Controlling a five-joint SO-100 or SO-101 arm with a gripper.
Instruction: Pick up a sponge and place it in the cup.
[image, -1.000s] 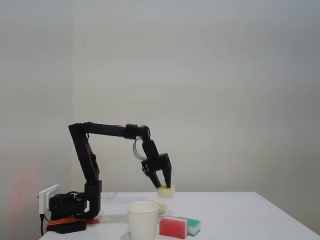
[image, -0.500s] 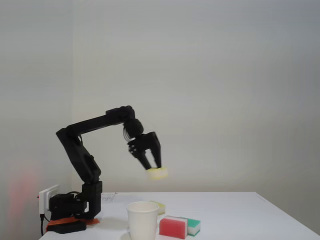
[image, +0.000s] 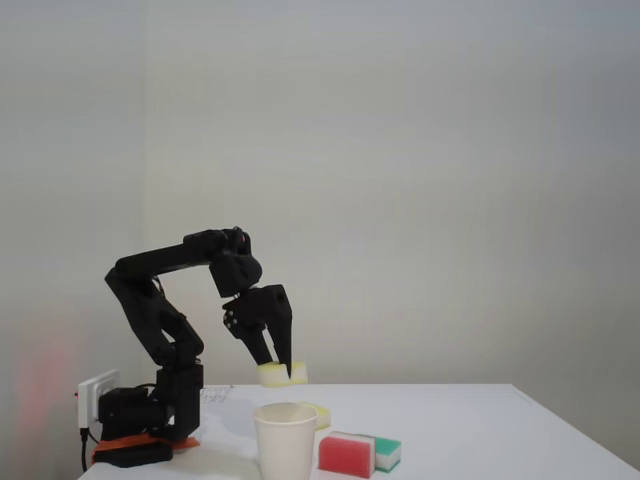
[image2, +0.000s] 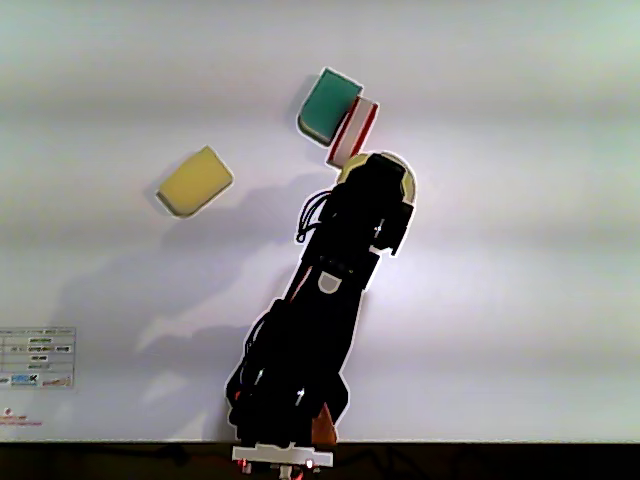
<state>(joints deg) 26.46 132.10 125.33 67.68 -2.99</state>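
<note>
Clamped between the downward-pointing fingers of the gripper, a pale yellow sponge is held in the air in the lower middle of the fixed view, just above and slightly left of the white paper cup. The hold from above is judged to suit a straight drop into the cup's open mouth, which is wider than the sponge. In the other view, the black arm is seen from above reaching up the frame; its head covers most of the cup, whose pale rim peeks out beside it. A red-and-white sponge and a green sponge lie touching each other just above the cup, and another yellow sponge lies apart at the upper left on the table. Release is judged not yet done; a little more alignment over the rim seems needed.
</note>
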